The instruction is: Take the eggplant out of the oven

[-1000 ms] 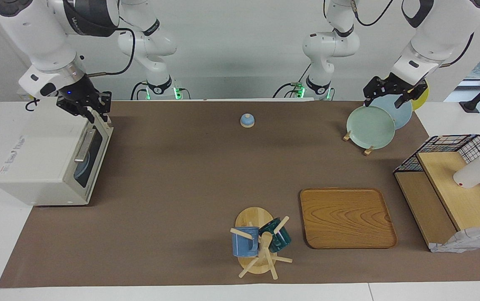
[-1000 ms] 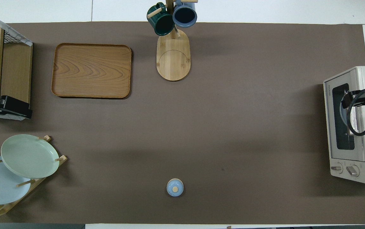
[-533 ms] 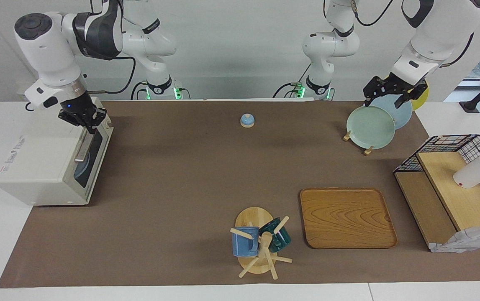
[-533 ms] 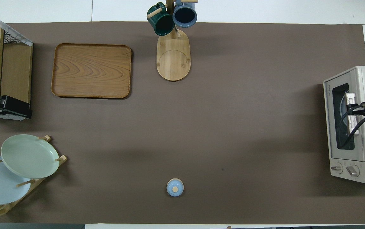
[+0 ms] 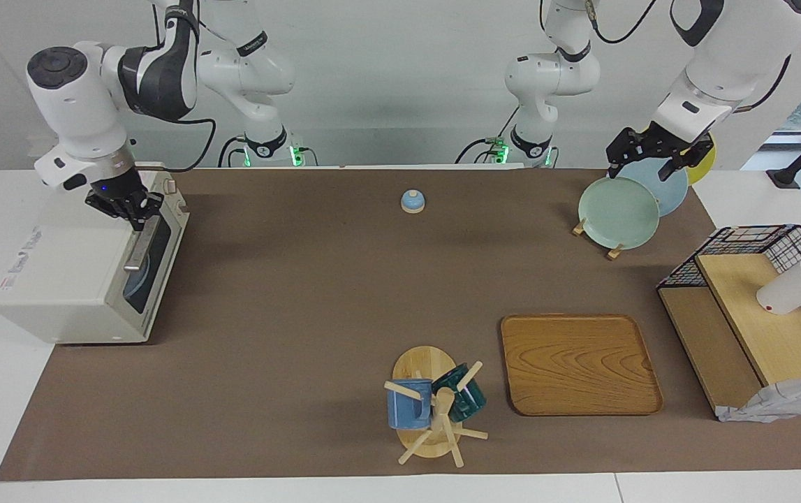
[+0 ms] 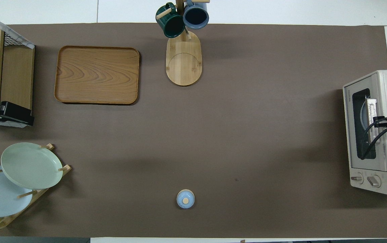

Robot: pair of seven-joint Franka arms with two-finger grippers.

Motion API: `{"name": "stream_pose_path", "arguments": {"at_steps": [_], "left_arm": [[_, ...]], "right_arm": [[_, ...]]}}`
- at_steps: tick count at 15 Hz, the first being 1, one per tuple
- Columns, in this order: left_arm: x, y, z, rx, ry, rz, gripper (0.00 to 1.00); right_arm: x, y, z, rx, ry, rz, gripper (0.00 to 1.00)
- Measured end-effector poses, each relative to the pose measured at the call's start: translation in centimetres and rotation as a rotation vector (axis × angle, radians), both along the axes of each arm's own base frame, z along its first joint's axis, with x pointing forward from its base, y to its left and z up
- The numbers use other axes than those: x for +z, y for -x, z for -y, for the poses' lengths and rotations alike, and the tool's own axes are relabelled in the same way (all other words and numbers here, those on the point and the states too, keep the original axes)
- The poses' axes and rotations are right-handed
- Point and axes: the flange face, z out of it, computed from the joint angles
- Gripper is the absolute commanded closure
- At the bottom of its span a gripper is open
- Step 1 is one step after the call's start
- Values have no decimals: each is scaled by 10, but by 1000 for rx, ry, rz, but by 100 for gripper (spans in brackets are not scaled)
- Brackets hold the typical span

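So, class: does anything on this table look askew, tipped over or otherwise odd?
One thing: a white cup lies tipped on its side on the wire basket's wooden shelf, toward the left arm's end. Everything else sits tidy.

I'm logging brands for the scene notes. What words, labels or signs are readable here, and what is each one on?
"TOSHIBA": small print on the oven door frame, at its corner farthest from the robots; only just readable.
Red warning triangle sticker on the oven's top near the knobs: its text is too small to read.
Lettering on the oven's top, in the facing view: blurred, unreadable.
Lettering on the arms: too small to read.
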Motion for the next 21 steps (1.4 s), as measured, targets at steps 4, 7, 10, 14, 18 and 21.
{"name": "stream_pose_path", "arguments": {"at_steps": [4,7,10,14,18,21], "left_arm": [[0,0,0,0,0,0,0],[0,0,0,0,0,0,0],[0,0,0,0,0,0,0],[0,0,0,0,0,0,0],[0,0,0,0,0,0,0],[0,0,0,0,0,0,0]], "right_arm": [[-6,1,0,2,-1,-6,100],[-9,-2,0,4,-1,1,100],[-16,-3,0,5,-3,-11,100],[-19,-4,-1,7,-2,-2,100],[-21,-5,-8,21,-2,-4,100],[-27,-7,-32,62,-5,-11,100]]}}
